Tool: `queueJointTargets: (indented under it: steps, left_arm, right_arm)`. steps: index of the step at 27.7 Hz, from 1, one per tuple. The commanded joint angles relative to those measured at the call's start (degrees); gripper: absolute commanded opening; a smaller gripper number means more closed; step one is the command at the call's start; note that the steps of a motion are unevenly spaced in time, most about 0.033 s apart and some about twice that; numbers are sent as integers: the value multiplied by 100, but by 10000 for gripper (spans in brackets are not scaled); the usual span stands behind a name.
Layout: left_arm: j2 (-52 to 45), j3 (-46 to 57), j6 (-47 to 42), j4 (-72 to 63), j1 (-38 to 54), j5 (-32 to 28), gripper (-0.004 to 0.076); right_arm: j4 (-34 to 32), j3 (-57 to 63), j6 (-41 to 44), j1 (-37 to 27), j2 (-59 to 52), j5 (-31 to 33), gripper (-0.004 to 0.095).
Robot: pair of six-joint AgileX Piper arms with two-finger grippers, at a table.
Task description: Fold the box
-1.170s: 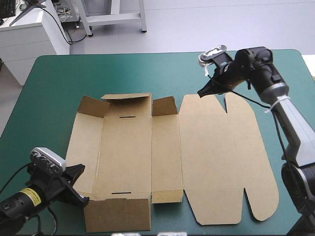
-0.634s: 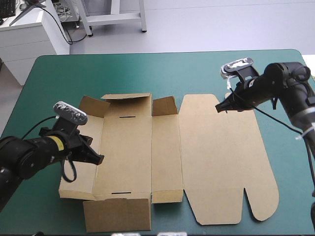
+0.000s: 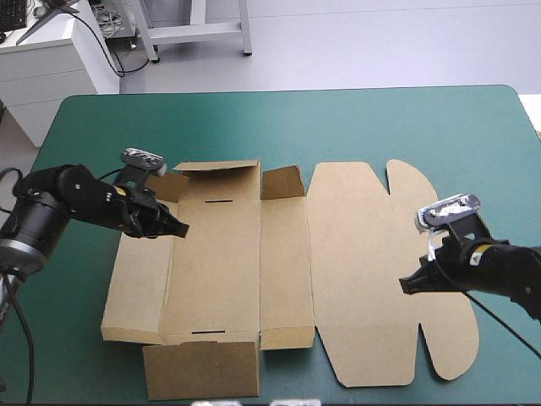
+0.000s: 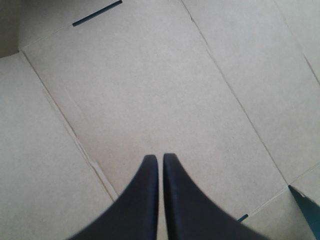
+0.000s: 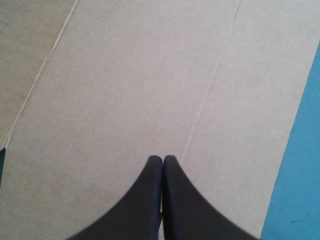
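A teal-green cover (image 3: 338, 127) lies over the table, and the box (image 3: 287, 271) is spread across its middle as one cut sheet of brown board.

The left gripper (image 3: 179, 228) has its black fingers pressed into a point with nothing between them. It sits over the far left part of the base panel, by the crease to the left side panel. The right gripper (image 3: 405, 287) is clenched on nothing as well, over the near half of the lid (image 3: 372, 237). Neither tip touches the board.

Only the high view gives the whole outline: the far wall (image 3: 218, 167) stands tilted up between two raised corner tabs, a near flap (image 3: 201, 370) juts toward the table's near edge, and the lid lies flat with rounded, notched corners.

The left wrist view, past its own gripper (image 4: 160, 158), shows matte board crossed by scored creases and a narrow dark slot (image 4: 96, 13). The right wrist view shows its own gripper (image 5: 162, 160) over smooth pale board with faint fold lines, and a strip of cover beside the lid's edge.
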Motion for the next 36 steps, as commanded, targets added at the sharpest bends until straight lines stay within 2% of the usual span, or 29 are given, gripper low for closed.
queueJointTargets:
  steps: [1,5,12,17,20,23,31,33,36]
  left_arm:
    - [-123,-202,223,-600,1027,263,15]
    - [-163,-202,295,-556,2189,1050,14]
    - [-247,-202,226,-540,2908,1040,11]
    - [-247,-202,-21,-440,3201,732,11]
    - [-178,-202,-21,-551,3339,742,43]
    - [-33,-202,-21,-568,3430,953,153]
    - [282,-202,20,-608,3466,1042,629]
    - [333,-202,20,-608,3466,1042,659]
    - [433,-84,61,-695,3466,1042,662]
  right_arm:
    - [-8,228,101,-33,-673,-268,-17]
    - [-245,499,352,-33,-1199,-279,-17]
    - [-259,557,368,-33,-1289,-279,-17]
    - [-259,655,368,-33,-1289,-279,-19]
    - [-259,787,356,-33,-1289,-287,-19]
    - [-259,925,343,-33,-1289,-334,-19]
    - [-259,992,343,-33,-1289,-559,-19]
    - [-259,992,321,-33,-1289,-559,-19]
    - [-259,992,279,-33,-1289,-559,-19]
